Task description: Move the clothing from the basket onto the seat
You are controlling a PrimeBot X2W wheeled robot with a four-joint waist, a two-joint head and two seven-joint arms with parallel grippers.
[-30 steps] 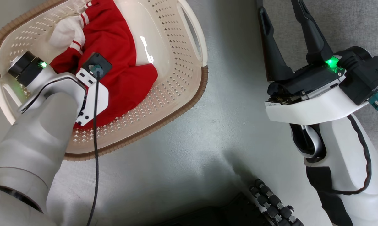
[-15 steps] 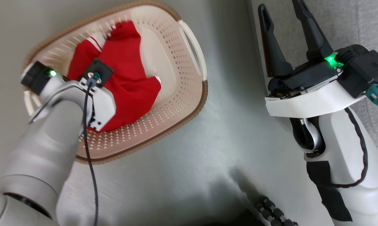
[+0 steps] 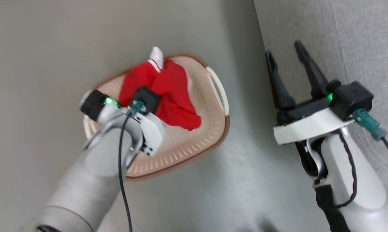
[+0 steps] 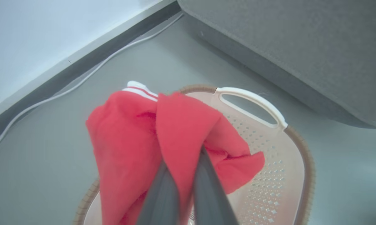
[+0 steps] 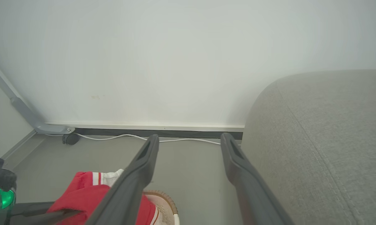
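The clothing (image 3: pixel 168 90), a bright red bundle with white trim, hangs bunched from my left gripper (image 4: pixel 183 159), which is shut on a fold of it. The bundle is raised over the basket (image 3: pixel 210 141), a cream perforated oval tub with a brown rim and a white handle (image 4: pixel 253 100). In the head view my left wrist covers the fingers. My right gripper (image 3: pixel 283 50) stands open and holds nothing, beside the front of the seat (image 3: pixel 342 38), a light grey fabric sofa. The clothing (image 5: pixel 78 197) also shows low at the left in the right wrist view.
The basket stands on a grey floor (image 3: pixel 245 180) next to the seat (image 4: pixel 284 47). A white wall with a dark baseboard runs behind, with a white cable (image 5: pixel 128 136) along its foot. A grey metal strut (image 5: pixel 25 112) slants down the wall at the left.
The head camera has pulled up and back, so the basket looks smaller. My left gripper has closed on the red clothing and gathered it upward into a hanging bundle. The right gripper stays open.
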